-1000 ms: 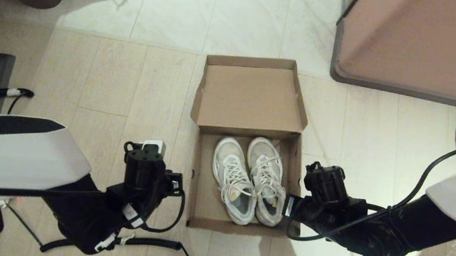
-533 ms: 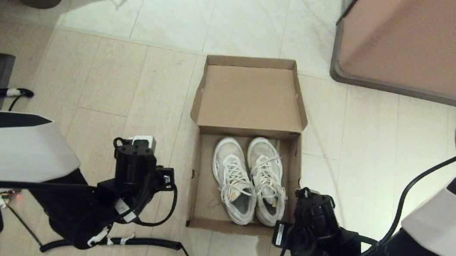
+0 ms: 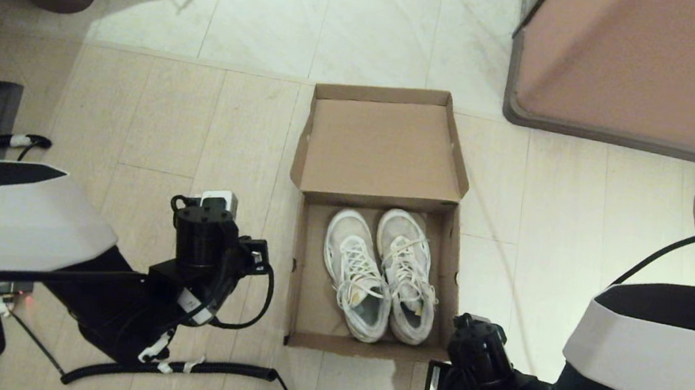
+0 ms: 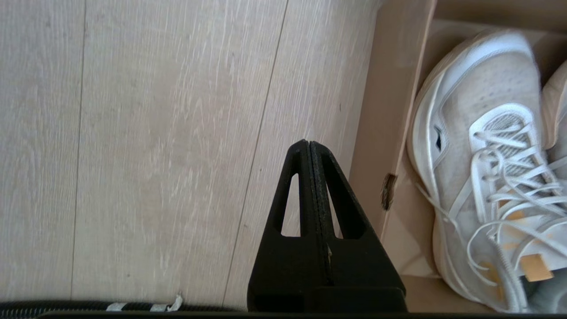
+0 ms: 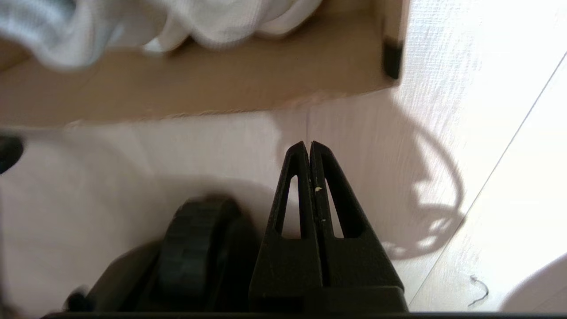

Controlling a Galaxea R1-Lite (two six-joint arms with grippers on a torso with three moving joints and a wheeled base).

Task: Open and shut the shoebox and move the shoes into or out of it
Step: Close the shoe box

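**A:** Start with the head view. Where is the shoebox?

**B:** The shoebox (image 3: 377, 225) sits on the floor (image 3: 150, 124) in the middle, with its lid (image 3: 383, 150) flipped back on the far side. The shoes (image 3: 381, 272) lie inside the open tray side by side, toes pointing away from the robot, heels near the front wall. A pinkish-brown cabinet (image 3: 655, 67) with dark edging stands at the far right, well apart from the box.

**A:** And the arms?

**B:** The left hand (image 3: 204, 237) hangs over the floor just beside the box's left wall, apart from it. The right hand (image 3: 473, 356) is low at the box's near right corner, outside the box. From this view I cannot tell how either hand's fingers stand. A black coiled cable (image 3: 167, 368) lies on the floor below the left arm.

**A:** What does the left wrist view add?

**B:** The left hand (image 4: 309, 146) has its two black fingers pressed together, holding nothing, its tip over bare floor (image 4: 155, 133) beside the shoebox (image 4: 390, 110) wall. Beyond the wall, one of the shoes (image 4: 478, 168) shows its toe and laces.

**A:** The right wrist view?

**B:** The right hand (image 5: 308, 146) is likewise closed tight on nothing, its tip over the pale floor (image 5: 443, 133) just short of the shoebox (image 5: 221, 84) front wall, near a corner with dark tape. The blurred white of the shoes (image 5: 177, 22) shows above that wall. A dark wheel (image 5: 195, 248) of the base sits beside the fingers.
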